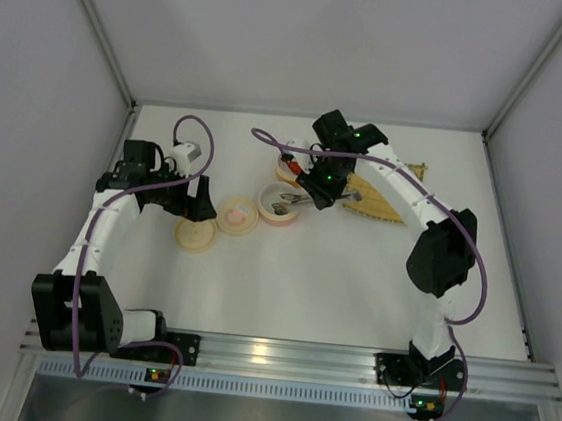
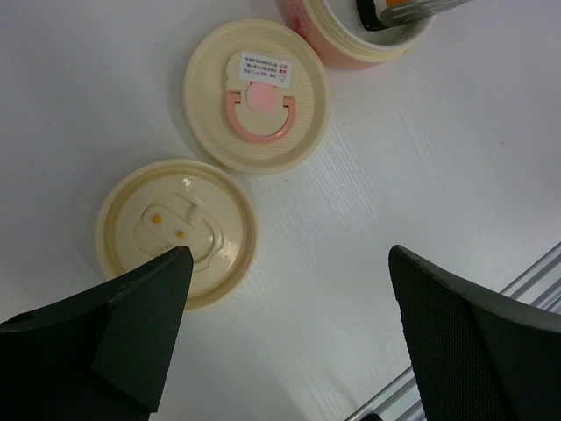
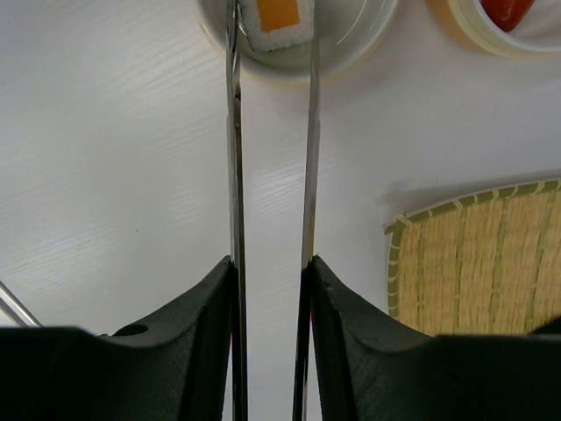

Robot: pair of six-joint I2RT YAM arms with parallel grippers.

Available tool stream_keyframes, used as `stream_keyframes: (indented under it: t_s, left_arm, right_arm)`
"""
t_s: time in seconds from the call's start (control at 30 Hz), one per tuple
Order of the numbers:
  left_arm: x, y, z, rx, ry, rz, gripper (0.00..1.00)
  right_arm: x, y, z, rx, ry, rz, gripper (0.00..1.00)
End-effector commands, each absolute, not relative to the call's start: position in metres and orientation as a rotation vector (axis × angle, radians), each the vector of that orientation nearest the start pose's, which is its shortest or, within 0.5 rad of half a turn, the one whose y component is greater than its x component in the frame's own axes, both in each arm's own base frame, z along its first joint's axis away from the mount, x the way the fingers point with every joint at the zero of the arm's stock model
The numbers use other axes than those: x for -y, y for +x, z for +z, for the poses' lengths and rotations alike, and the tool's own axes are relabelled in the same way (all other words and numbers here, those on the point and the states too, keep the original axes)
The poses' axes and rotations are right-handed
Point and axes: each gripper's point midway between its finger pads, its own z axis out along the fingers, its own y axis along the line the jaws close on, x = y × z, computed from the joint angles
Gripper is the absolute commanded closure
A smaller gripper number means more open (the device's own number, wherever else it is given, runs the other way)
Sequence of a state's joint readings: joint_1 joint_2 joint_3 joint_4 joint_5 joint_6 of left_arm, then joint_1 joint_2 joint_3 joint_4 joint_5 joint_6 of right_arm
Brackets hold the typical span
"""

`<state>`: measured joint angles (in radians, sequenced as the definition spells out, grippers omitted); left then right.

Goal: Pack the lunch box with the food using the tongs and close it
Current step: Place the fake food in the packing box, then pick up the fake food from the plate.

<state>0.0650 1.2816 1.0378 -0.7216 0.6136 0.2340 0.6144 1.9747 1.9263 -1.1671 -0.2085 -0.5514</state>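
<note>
My right gripper [image 3: 270,263] [image 1: 315,188] is shut on the silver tongs [image 3: 233,140]. Their two arms reach forward into the round pink lunch box tier [image 3: 368,39] [image 1: 278,217]. A sushi roll [image 3: 279,17], white rice around an orange centre, sits between the tong tips inside that tier, touching both. The red sausage [image 3: 508,9] lies in a second cream tier [image 3: 473,35] just behind the pink one. My left gripper [image 2: 289,263] [image 1: 197,204] hangs open over the table, next to a cream lid [image 2: 175,230]. Nothing is between its fingers.
A second cream lid with a pink handle [image 2: 257,96] lies between the plain lid and the lunch box [image 2: 329,44]. The tan bamboo mat [image 3: 478,263] [image 1: 378,199] lies to the right, under my right arm. The table's metal rail [image 2: 526,281] runs along the near edge.
</note>
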Motion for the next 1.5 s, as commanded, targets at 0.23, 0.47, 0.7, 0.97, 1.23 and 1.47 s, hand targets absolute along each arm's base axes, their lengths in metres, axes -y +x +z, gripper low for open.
stream_keyframes:
  t_s: [0.23, 0.47, 0.7, 0.97, 1.23, 1.47]
  left_arm:
    - [0.076, 0.299, 0.163, -2.319, 0.461, -0.652, 0.02]
    - [0.076, 0.298, 0.163, -2.316, 0.462, -0.652, 0.02]
    - [0.076, 0.298, 0.164, -2.314, 0.465, -0.652, 0.02]
    - [0.077, 0.298, 0.163, -2.316, 0.466, -0.656, 0.02]
    - [0.078, 0.299, 0.168, -2.302, 0.472, -0.662, 0.02]
    - [0.079, 0.299, 0.169, -2.300, 0.478, -0.675, 0.01]
  right_arm:
    - [-0.263, 0.348, 0.178, -2.205, -1.576, 0.246, 0.67]
    - [-0.260, 0.348, 0.179, -2.208, -1.578, 0.228, 0.57]
    - [-0.257, 0.346, 0.182, -2.209, -1.581, 0.217, 0.56]
    - [-0.255, 0.347, 0.186, -2.202, -1.576, 0.204, 0.53]
    - [-0.259, 0.355, 0.247, -2.135, -1.380, 0.339, 0.55]
    - [-0.184, 0.382, 0.274, -2.241, -1.056, 0.407, 0.54]
